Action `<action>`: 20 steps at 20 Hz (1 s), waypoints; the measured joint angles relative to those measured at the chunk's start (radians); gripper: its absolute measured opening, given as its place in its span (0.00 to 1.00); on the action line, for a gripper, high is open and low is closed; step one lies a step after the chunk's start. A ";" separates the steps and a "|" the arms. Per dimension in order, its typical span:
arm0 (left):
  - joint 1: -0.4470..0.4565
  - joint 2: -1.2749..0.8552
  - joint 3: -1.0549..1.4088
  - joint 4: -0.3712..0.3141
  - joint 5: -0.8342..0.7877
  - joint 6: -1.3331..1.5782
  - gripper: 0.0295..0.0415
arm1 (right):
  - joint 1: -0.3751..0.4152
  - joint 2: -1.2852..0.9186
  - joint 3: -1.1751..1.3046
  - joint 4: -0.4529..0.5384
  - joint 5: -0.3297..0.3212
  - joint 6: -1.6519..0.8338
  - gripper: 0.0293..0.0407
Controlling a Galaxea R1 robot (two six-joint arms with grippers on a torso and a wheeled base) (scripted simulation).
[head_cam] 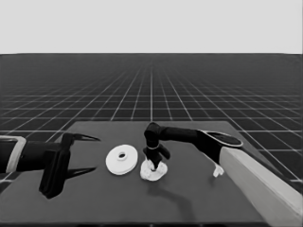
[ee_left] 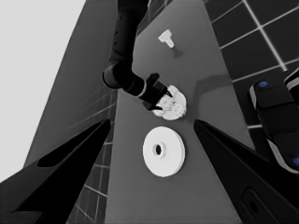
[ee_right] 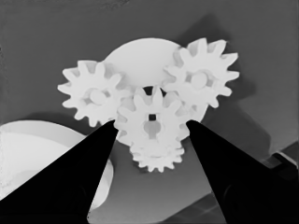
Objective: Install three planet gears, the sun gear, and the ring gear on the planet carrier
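Observation:
The smaller round part [head_cam: 158,174] lies at mid-table with three planet gears on it: one [ee_right: 93,98] on one side, one [ee_right: 202,77] on the other, and a third [ee_right: 158,158] half hidden. My right gripper [ee_right: 150,126] hangs straight over this part [ee_right: 140,58], shut on the sun gear [ee_right: 150,112], a toothed gear with a square hole that sits at the centre among the planets. The larger round part [head_cam: 121,159], thick with a small hole, lies just left of them. My left gripper [head_cam: 96,153] waits open at the table's left end.
A thin white piece [head_cam: 218,171] stands on the table to the right, beside my right arm's pale forearm [head_cam: 258,182]. In the left wrist view, dark machinery with blue lights [ee_left: 278,121] shows past the table's edge.

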 joint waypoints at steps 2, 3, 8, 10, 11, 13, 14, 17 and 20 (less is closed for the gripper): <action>0.000 0.000 0.000 0.000 0.000 0.000 0.75 | 0.000 0.000 0.000 0.000 0.000 0.021 0.14; 0.000 0.000 0.000 0.000 0.000 0.000 0.75 | 0.000 0.000 0.000 0.000 0.000 0.031 0.14; 0.000 0.000 0.000 0.000 0.000 0.000 0.75 | 0.000 0.000 0.000 0.000 0.000 0.084 0.14; 0.000 0.000 0.000 0.000 0.000 0.000 0.75 | 0.000 0.000 0.000 0.000 0.000 0.105 0.14; 0.000 0.000 0.000 0.000 0.000 0.000 0.75 | 0.000 0.000 0.000 0.000 0.000 0.111 0.41; 0.000 0.000 0.000 0.000 0.000 0.000 0.75 | 0.000 0.000 0.000 0.000 0.000 0.117 0.77; 0.000 0.000 0.000 0.000 0.000 0.000 0.75 | 0.000 0.000 0.000 0.000 0.000 0.118 0.79; 0.000 0.000 0.000 0.000 0.000 0.000 0.75 | 0.000 0.000 0.000 0.000 0.000 0.119 0.81; 0.000 0.000 0.000 0.000 0.000 0.000 0.75 | 0.000 0.000 0.000 0.000 0.000 0.120 0.81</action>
